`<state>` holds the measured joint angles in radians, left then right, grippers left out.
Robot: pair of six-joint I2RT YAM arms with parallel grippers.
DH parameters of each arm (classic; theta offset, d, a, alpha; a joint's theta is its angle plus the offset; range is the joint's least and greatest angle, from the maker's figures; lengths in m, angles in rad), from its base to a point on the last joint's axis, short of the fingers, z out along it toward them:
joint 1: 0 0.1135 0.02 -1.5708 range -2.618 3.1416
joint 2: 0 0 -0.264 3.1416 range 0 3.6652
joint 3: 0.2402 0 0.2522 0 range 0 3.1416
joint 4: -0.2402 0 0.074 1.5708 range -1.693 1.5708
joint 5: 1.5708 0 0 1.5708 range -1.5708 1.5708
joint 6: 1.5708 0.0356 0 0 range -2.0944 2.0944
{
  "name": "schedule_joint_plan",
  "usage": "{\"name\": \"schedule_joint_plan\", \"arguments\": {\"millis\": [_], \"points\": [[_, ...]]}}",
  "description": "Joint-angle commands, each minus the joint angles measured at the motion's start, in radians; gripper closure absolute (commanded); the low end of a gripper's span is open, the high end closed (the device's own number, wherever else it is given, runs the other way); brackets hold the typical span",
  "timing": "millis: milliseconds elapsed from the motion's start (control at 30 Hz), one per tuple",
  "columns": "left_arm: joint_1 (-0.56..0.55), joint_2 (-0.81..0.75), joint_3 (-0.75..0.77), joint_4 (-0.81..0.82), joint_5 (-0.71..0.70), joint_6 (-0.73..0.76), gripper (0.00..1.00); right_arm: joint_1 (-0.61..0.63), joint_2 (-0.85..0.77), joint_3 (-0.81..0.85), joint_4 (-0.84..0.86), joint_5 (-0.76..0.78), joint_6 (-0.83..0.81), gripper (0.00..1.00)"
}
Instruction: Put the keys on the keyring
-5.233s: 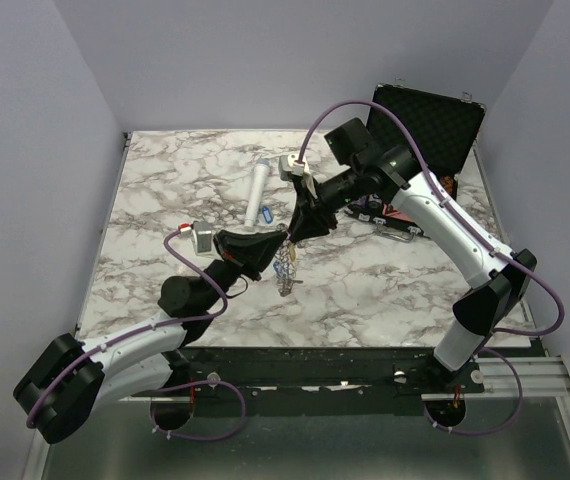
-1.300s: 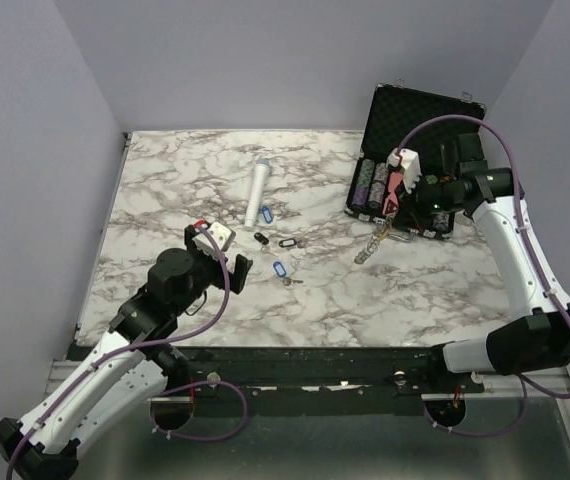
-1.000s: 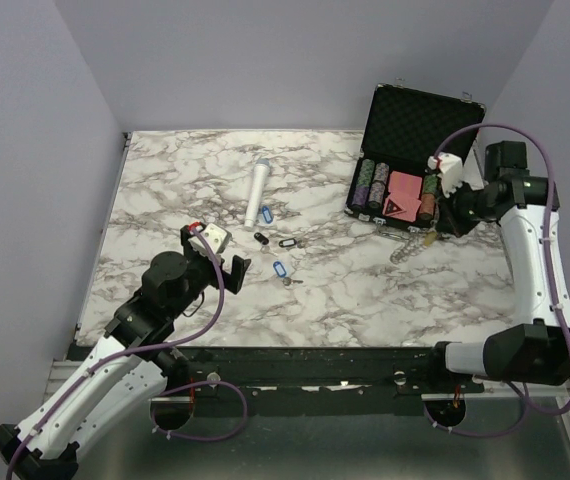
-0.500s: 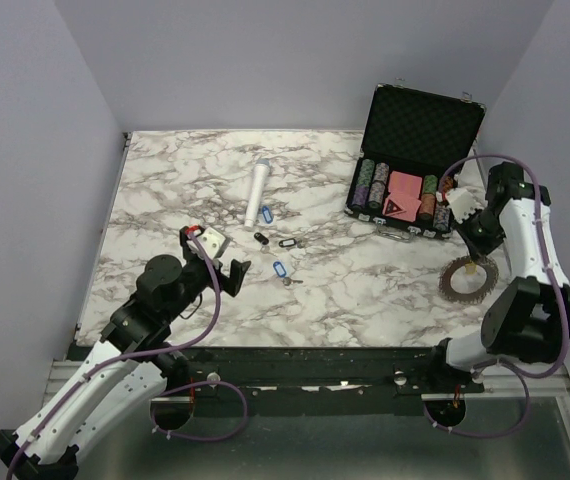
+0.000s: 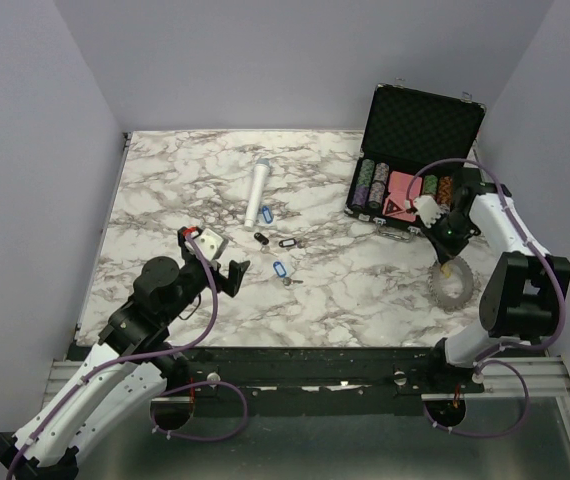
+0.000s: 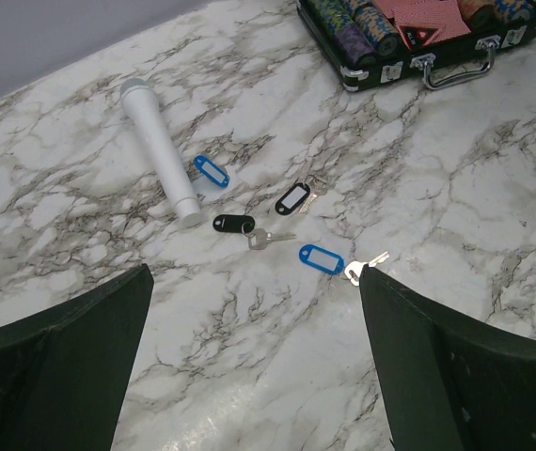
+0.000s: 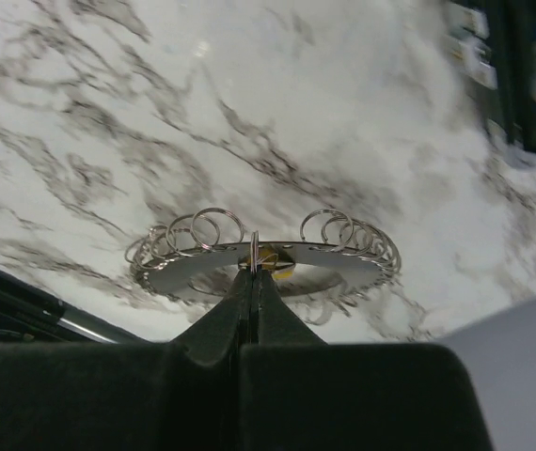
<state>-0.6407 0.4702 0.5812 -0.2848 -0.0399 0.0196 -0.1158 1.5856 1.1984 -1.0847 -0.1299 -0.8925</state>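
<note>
- Top view: left arm reaches up from the near-left corner, forearm high over the table (image 5: 165, 180). The left claw (image 5: 231, 276) is spread wide, holds nothing and aims at the keys (image 5: 281, 270).
- Keys lie loose mid-table, just right of the cylinder (image 5: 258, 193).
- Right arm is folded tight at the right edge, wrist bent down. The right claw (image 5: 447, 262) grips the keyring (image 5: 452, 285) near the front-right, in front of the open case (image 5: 420, 125).
- Left wrist: left claw (image 6: 256, 282) fingers (image 6: 61, 366) stand far apart. Four keys (image 6: 321, 257) with blue and black tags lie on the marble beside the cylinder (image 6: 162, 150). The case (image 6: 418, 47) is at top right.
- Right wrist: right claw (image 7: 254, 272) is pinched shut on the keyring (image 7: 343, 263) rim, with the ring seen nearly edge-on over the marble. Cannot tell if it touches the table.
</note>
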Motion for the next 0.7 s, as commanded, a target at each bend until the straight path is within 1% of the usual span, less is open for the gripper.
{"name": "schedule_joint_plan", "arguments": {"millis": [0,67,100,133,167,233,300,400,467,500,567,633,667], "points": [[0.006,0.001,-0.009,-0.007,-0.002,0.014,0.01,0.036,-0.025,-0.089,0.023,-0.069,0.029,0.99],[0.007,0.001,-0.009,-0.005,-0.002,0.016,0.01,0.038,-0.047,-0.121,0.023,-0.100,0.024,0.93],[0.006,0.002,-0.009,-0.004,0.000,0.014,0.01,0.036,-0.056,-0.129,0.023,-0.109,0.027,0.88],[0.007,0.002,-0.007,-0.005,0.001,0.008,0.01,0.036,-0.071,-0.134,0.022,-0.119,0.032,0.80],[0.006,0.001,-0.009,-0.004,0.005,0.003,0.01,0.038,-0.085,-0.126,0.019,-0.123,0.039,0.71],[0.007,-0.001,-0.014,0.009,0.015,-0.015,0.01,0.036,-0.124,-0.088,0.028,-0.128,0.076,0.55],[0.019,0.001,-0.012,0.030,0.040,-0.061,0.01,0.038,-0.170,-0.025,0.026,-0.177,0.107,0.45],[0.081,0.010,-0.008,0.081,0.148,-0.151,0.01,0.036,-0.223,0.062,0.035,-0.339,0.183,0.40],[0.151,0.031,0.012,0.105,0.236,-0.239,0.01,0.036,-0.266,0.104,0.068,-0.459,0.237,0.38],[0.188,0.041,0.028,0.120,0.276,-0.294,0.01,0.034,-0.294,0.112,0.106,-0.503,0.274,0.37],[0.286,0.054,0.064,0.136,0.377,-0.381,0.01,0.033,-0.355,0.110,0.207,-0.565,0.367,0.32],[0.366,0.071,0.113,0.121,0.441,-0.441,0.01,0.025,-0.426,0.101,0.346,-0.588,0.482,0.23],[0.401,0.080,0.144,0.101,0.454,-0.452,0.01,0.009,-0.470,0.089,0.440,-0.606,0.565,0.16]]}}
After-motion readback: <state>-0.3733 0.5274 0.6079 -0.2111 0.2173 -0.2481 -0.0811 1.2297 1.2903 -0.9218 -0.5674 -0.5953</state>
